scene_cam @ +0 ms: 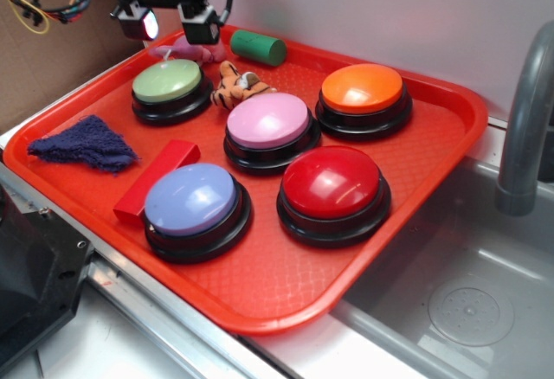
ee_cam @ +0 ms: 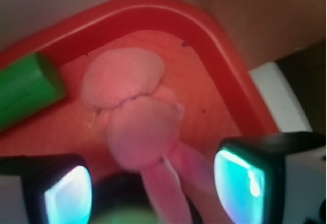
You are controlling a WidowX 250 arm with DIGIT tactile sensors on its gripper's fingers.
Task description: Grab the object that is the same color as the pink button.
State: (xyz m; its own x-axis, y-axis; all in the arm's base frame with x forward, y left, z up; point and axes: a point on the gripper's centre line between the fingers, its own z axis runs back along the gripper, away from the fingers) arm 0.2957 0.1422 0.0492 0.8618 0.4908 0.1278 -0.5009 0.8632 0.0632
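The small pink plush toy (scene_cam: 189, 49) lies at the far left corner of the red tray (scene_cam: 260, 297), behind the green button. In the wrist view the plush toy (ee_cam: 134, 106) fills the middle, its two long lobes running down between my fingers. My gripper (scene_cam: 169, 22) hangs just above it, open, with a finger on each side; in the wrist view the gripper (ee_cam: 153, 188) straddles the toy's lower lobes without closing on them. The pink button (scene_cam: 267, 122) sits in the tray's middle, well to the near right of the gripper.
A green cylinder (scene_cam: 257, 47) lies just right of the plush, but left of it in the wrist view (ee_cam: 25, 88). A tiger plush (scene_cam: 235, 86), green button (scene_cam: 167, 81), orange button (scene_cam: 362, 88), red button (scene_cam: 332, 183), lavender-blue button (scene_cam: 190, 199), red block (scene_cam: 156, 180) and blue cloth (scene_cam: 85, 144) share the tray. A sink (scene_cam: 472, 314) and faucet (scene_cam: 524, 119) are on the right.
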